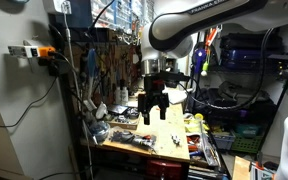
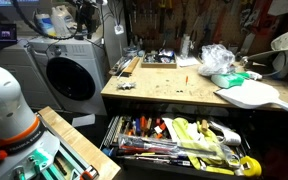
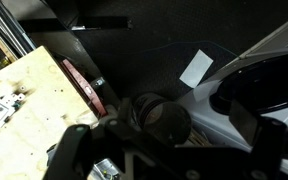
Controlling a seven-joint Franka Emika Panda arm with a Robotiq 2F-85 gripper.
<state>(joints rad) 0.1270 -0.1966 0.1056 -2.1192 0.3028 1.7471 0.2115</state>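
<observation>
two jaws near one workbench point(image 1: 164, 152)

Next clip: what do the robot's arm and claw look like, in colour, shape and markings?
The arm is glossy white, built of rounded, tube-like segments, with dark lettering on its upper link, too small to read. The claw is black: a blocky body ending in two slim fingers. In an exterior view the arm's white base carries an orange ring.

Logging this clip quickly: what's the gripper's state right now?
Gripper: open, fingers spread, nothing visibly held, above the wooden workbench.
</observation>
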